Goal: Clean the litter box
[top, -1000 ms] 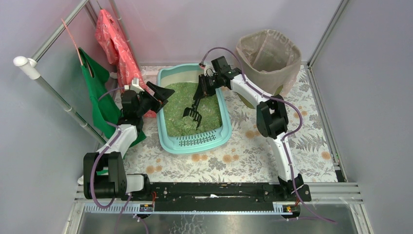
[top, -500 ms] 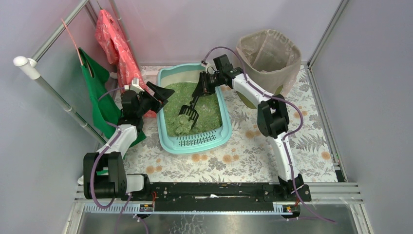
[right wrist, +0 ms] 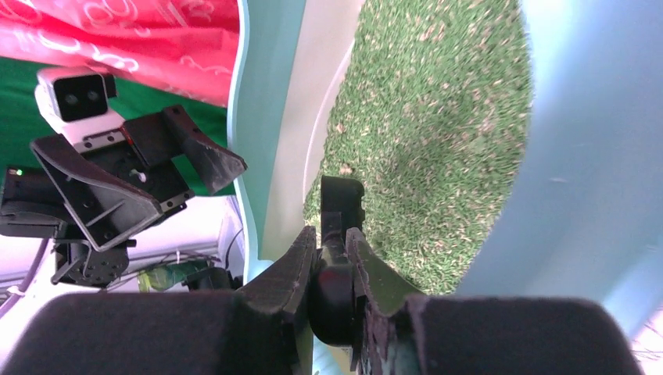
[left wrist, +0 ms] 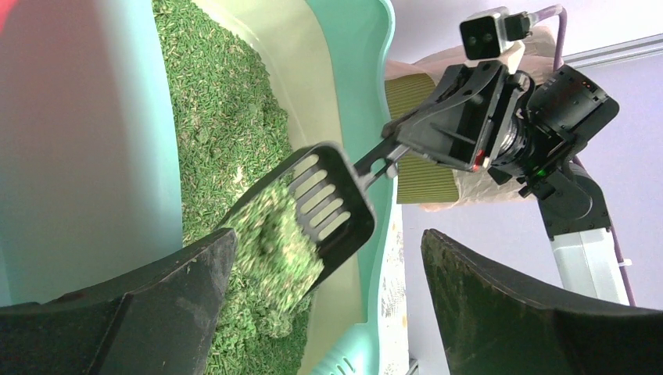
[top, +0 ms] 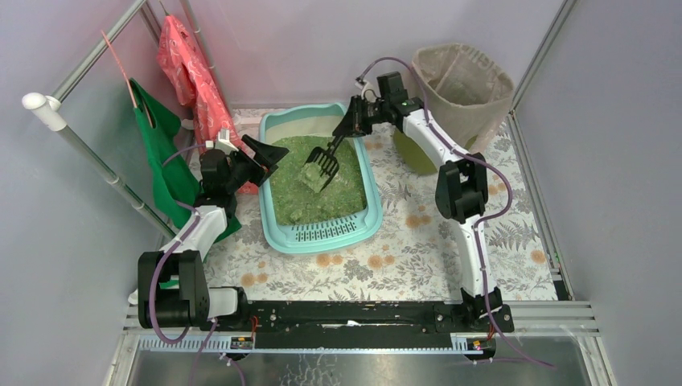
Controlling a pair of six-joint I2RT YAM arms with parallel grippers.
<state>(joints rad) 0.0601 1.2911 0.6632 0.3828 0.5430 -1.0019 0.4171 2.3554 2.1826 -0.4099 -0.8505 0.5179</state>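
The pale turquoise litter box (top: 371, 211) sits mid-table with green granules (top: 301, 197) inside and a slotted grille step at its near end. My right gripper (top: 354, 125) is shut on the handle of a black slotted scoop (top: 325, 164), held above the granules with a clump of green litter (left wrist: 274, 242) on it. In the right wrist view my fingers (right wrist: 332, 246) clamp the scoop handle (right wrist: 342, 205). My left gripper (top: 265, 154) is open and empty at the box's left rim; in its own view the wide-apart fingers (left wrist: 156, 305) frame the loaded scoop (left wrist: 328, 195).
A round olive bin with a beige bag (top: 462, 88) stands at the back right, beside my right arm. Red (top: 189, 68) and green (top: 157, 133) bags hang from a rail at the left. The floral mat (top: 418, 249) covers the table.
My right gripper has lifted the scoop out of the granules with a clump on it and pulled back toward the right, nearer the bin. The left arm has not moved.
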